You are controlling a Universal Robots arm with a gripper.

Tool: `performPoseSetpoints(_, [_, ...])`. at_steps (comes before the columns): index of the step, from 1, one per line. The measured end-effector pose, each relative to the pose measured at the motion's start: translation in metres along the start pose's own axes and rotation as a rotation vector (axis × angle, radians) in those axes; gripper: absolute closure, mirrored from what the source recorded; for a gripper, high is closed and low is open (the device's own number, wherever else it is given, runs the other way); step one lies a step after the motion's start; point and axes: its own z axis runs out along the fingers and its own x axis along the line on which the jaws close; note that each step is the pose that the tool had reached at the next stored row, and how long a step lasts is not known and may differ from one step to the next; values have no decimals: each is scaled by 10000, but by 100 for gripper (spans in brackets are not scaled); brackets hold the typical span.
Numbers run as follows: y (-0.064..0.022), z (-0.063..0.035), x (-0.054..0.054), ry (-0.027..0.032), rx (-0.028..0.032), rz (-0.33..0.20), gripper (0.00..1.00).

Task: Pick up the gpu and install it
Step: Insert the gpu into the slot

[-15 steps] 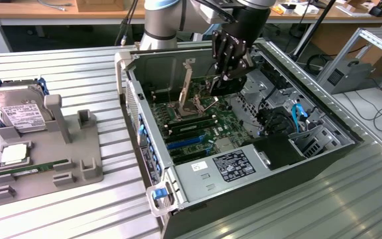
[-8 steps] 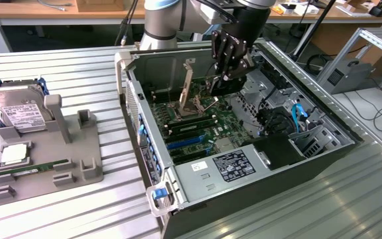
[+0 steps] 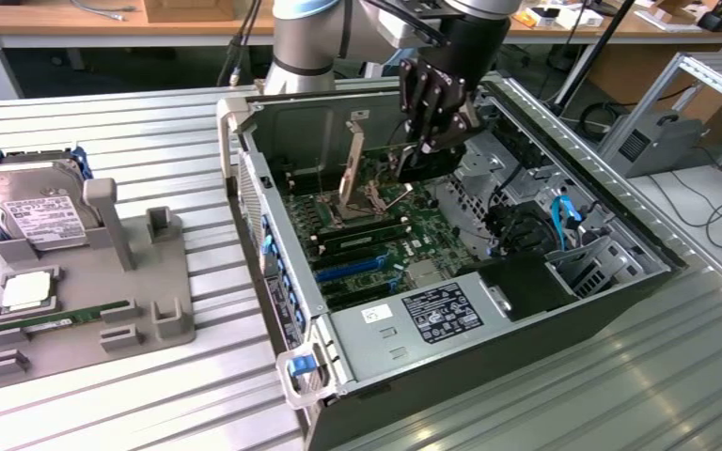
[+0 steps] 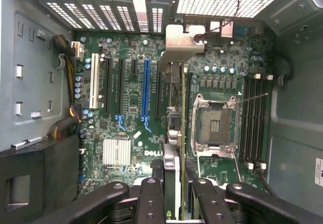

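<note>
The gpu (image 3: 393, 167) hangs on edge inside the open computer case (image 3: 374, 349), its pale metal bracket (image 3: 353, 164) toward the case's rear wall. My gripper (image 3: 434, 141) reaches down from above and is shut on the card's upper edge. In the wrist view the gpu (image 4: 171, 128) shows edge-on between my black fingers (image 4: 151, 199), with its silver bracket (image 4: 180, 45) against the rear slot openings. It stands over the motherboard between the blue slot (image 4: 146, 90) and the CPU socket (image 4: 214, 123). I cannot tell whether it sits in a slot.
A grey holder (image 3: 148, 282) on the slatted table at the exterior view's left carries a hard drive (image 3: 35, 211) and a green memory stick (image 3: 72, 319). Case walls, a drive cage (image 3: 587, 263) and cables (image 4: 68, 57) hem in the motherboard.
</note>
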Motion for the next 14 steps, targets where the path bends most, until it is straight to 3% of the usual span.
performPoseSetpoints(14, [-1,45,4,0,0,0,73])
